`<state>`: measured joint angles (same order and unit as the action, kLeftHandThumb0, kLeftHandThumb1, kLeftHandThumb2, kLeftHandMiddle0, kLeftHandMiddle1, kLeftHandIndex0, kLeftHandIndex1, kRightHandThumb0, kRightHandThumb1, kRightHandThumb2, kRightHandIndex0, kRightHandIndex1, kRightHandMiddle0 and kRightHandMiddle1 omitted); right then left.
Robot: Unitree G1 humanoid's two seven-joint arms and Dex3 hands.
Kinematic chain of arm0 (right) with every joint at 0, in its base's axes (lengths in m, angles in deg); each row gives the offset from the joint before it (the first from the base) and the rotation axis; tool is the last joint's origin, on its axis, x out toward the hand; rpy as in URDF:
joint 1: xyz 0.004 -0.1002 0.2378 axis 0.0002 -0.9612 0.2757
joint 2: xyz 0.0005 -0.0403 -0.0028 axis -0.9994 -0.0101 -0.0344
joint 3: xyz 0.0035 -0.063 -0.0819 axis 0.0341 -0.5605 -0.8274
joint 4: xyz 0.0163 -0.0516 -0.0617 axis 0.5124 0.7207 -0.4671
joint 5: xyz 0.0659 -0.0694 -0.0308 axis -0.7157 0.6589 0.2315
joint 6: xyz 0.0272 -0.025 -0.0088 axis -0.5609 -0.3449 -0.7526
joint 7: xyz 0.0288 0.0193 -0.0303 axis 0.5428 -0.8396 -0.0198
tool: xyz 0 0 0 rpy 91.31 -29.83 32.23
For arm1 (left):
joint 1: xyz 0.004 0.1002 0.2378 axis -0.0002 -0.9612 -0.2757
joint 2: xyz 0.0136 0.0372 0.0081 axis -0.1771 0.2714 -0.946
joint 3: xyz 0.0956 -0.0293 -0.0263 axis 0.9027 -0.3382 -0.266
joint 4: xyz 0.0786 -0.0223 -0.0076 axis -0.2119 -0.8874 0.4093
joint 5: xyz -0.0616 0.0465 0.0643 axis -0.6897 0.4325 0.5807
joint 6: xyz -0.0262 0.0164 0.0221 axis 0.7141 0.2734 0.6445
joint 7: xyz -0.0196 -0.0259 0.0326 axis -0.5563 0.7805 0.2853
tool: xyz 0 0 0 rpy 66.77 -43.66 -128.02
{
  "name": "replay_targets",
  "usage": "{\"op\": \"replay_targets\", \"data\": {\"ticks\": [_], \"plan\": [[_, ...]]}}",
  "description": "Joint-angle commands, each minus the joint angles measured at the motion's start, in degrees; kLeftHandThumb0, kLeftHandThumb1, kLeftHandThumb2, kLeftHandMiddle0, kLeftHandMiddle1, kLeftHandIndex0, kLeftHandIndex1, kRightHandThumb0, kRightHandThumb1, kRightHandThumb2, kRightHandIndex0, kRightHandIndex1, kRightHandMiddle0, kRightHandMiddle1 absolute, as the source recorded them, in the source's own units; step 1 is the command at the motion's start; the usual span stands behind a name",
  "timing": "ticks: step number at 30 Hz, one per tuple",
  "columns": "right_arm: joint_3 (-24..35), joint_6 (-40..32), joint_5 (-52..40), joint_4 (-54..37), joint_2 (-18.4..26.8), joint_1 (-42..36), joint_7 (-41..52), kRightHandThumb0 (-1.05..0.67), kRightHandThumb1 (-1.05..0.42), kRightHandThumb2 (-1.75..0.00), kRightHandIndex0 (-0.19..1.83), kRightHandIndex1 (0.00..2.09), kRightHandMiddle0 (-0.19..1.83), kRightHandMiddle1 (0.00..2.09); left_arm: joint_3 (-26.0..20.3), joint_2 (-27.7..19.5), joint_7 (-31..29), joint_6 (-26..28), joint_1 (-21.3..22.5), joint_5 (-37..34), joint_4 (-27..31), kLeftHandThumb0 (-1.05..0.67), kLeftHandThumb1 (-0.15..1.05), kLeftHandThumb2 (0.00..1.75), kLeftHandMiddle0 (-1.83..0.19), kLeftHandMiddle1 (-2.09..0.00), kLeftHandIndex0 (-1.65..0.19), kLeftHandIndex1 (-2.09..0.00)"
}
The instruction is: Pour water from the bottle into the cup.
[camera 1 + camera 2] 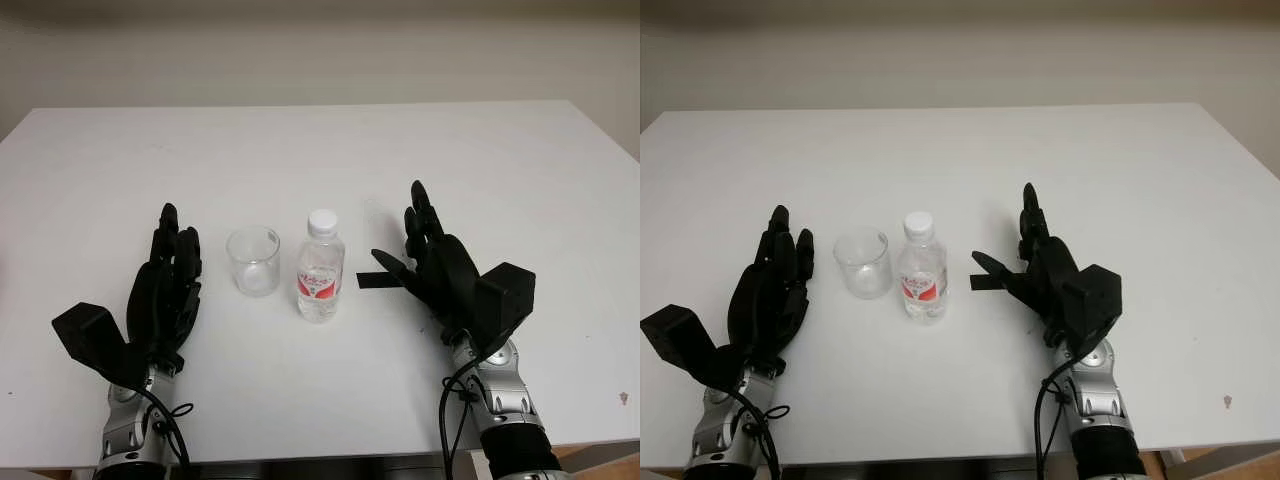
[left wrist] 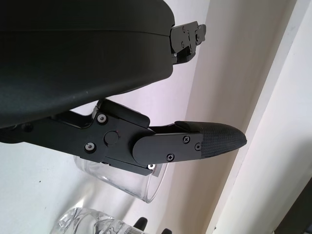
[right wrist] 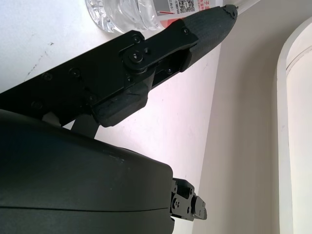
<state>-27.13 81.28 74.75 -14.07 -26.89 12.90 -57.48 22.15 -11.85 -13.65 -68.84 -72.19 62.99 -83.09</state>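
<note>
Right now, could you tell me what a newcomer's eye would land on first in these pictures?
Two black hands frame the scene on the white table: the left hand open just left of the cup, the right hand open to the right of the bottle. Between them, the empty clear cup and the capped, red-labelled bottle stand upright side by side near the table's middle, neither touched.

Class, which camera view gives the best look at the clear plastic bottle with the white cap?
The left eye view: the clear plastic bottle with the white cap stands whole and upright, cap to base, beside the clear glass cup. The right eye view shows it much the same. The right wrist view catches its lower body and red label; the left wrist view catches a clear edge.
</note>
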Motion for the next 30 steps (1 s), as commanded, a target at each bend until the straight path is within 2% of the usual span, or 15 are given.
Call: {"op": "replay_targets", "data": {"ticks": [1,11,19,23,30], "plan": [[0.0,0.1,-0.2,-0.2,0.0,0.4,0.1,-0.99,-0.88,-0.06,-0.19,0.0,-0.19,0.0,0.1,0.4,0.2,0.4,-2.2,0.5,-1.9,-0.76,1.05,0.44,0.17,-0.06,0.17,-0.06],[0.5,0.5,-2.1,1.9,0.3,1.7,2.3,-0.95,-0.87,-0.05,-0.19,0.0,-0.19,0.0,0.0,0.5,0.7,0.6,-0.1,0.4,-3.7,-0.76,1.05,0.43,0.16,-0.06,0.16,-0.06],[0.1,3.1,-3.2,-3.0,1.3,0.2,6.3,-1.02,-0.89,-0.06,-0.19,0.0,-0.19,0.0,-0.3,0.8,0.3,0.4,0.1,-0.3,-3.7,-0.75,1.05,0.43,0.17,-0.05,0.18,-0.05],[-1.1,3.0,-2.2,-9.0,2.6,-2.3,7.7,-1.05,-0.91,-0.06,-0.19,0.0,-0.19,0.0,-0.3,0.8,0.4,0.7,0.1,-0.3,-3.5,-0.75,1.05,0.43,0.17,-0.05,0.19,-0.05],[-4.3,-1.5,-2.3,-22.7,5.0,-8.3,11.3,-1.05,-0.9,-0.05,-0.19,0.0,-0.19,0.0,-0.3,0.9,0.4,1.0,0.3,-0.5,-3.4,-0.74,1.05,0.43,0.17,-0.05,0.18,-0.05]]}}
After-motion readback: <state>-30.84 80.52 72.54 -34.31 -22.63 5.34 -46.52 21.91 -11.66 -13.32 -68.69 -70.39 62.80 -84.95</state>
